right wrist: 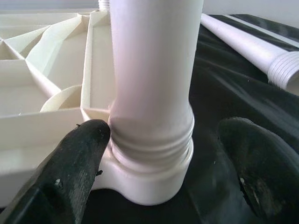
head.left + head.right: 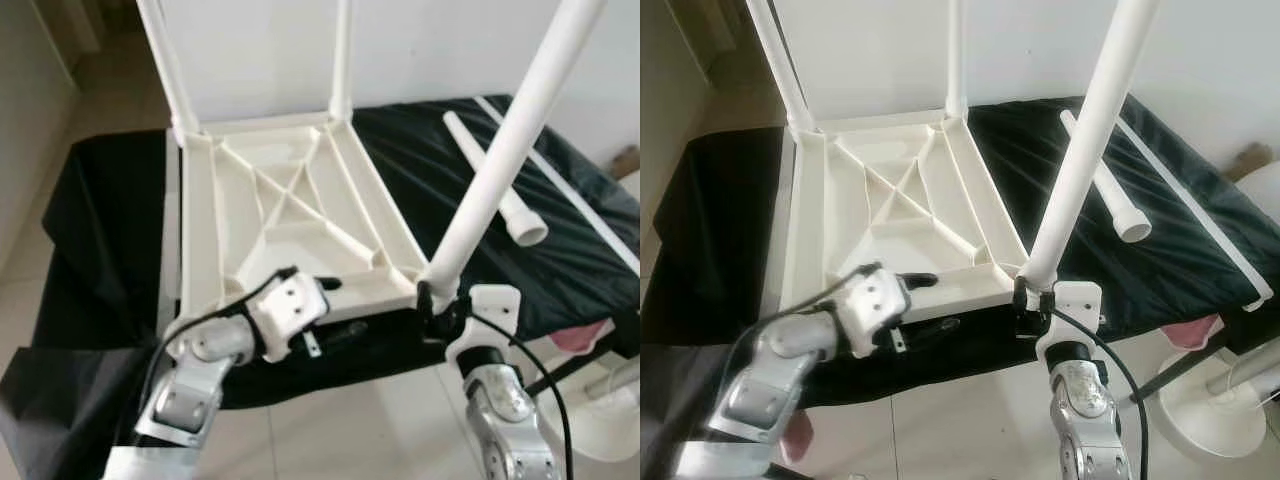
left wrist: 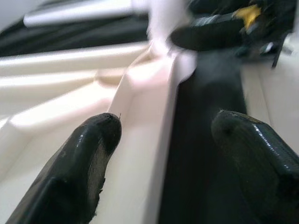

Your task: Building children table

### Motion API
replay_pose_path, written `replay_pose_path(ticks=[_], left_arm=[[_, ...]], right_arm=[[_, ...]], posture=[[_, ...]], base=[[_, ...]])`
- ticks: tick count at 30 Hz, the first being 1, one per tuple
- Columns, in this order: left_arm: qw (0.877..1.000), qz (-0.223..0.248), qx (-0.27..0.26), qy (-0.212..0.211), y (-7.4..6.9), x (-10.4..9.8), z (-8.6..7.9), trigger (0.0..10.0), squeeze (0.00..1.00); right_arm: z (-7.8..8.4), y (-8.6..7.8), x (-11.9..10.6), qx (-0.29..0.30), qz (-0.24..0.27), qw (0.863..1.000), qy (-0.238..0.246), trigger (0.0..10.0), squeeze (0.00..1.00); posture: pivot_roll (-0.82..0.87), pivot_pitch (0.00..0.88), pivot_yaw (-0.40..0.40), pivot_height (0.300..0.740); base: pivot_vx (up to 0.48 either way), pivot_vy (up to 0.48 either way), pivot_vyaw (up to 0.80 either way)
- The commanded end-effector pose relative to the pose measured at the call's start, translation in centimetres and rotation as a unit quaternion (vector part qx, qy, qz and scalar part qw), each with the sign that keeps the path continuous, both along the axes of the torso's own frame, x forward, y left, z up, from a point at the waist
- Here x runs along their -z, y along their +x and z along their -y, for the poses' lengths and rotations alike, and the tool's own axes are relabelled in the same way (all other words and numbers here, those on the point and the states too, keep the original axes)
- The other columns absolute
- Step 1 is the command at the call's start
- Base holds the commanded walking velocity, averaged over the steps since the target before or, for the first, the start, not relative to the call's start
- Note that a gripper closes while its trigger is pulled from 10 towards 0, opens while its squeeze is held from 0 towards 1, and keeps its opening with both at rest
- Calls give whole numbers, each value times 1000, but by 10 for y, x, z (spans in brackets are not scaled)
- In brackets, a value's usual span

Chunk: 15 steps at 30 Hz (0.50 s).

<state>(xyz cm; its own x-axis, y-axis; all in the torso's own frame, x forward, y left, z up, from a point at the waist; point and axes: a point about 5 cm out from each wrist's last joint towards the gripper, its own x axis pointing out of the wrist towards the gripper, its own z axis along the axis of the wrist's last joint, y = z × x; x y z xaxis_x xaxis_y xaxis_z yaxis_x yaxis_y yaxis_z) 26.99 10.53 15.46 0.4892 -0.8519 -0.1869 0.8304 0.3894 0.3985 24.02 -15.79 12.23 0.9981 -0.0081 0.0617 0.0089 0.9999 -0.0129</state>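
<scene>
A white plastic table top (image 2: 235,215) lies upside down on a black cloth (image 2: 100,200). Two white legs stand in its far corners, far left (image 2: 165,60) and far right (image 2: 342,60). A third leg (image 2: 500,150) rises tilted from the near right corner socket (image 1: 149,182). A loose leg (image 2: 520,215) lies on the cloth to the right. My left gripper (image 3: 168,135) is open, its fingers astride the table top's near rim (image 3: 163,121). My right gripper (image 1: 159,140) is open around the base of the near right leg, one finger (image 1: 79,154) close to the threaded collar.
A long thin white strip (image 2: 590,215) lies along the cloth's right edge. A round white stand base (image 2: 1210,410) and a pink item (image 2: 585,335) sit low at the right. A pale wall stands behind, and tiled floor (image 2: 350,430) lies in front.
</scene>
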Motion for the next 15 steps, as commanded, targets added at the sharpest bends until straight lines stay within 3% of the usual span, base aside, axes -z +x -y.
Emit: replay_pose_path(ticks=[1,6,15], left_arm=[[1000,-12,-5,12,2,2,-13,10000,0],[999,-12,-38,34,8,-2,-44,10000,0],[996,-14,-89,20,21,-12,-75,10000,0]], right_arm=[[-8,-4,1,-26,2,1000,7,10000,0],[-19,-10,3,-85,-2,996,27,10000,0],[-27,-9,4,-132,-6,990,52,10000,0]], posture=[[-24,88,-10,740],[-16,90,-5,740],[-2,91,-11,740]], base=[[0,0,0],[0,0,0],[0,0,0]])
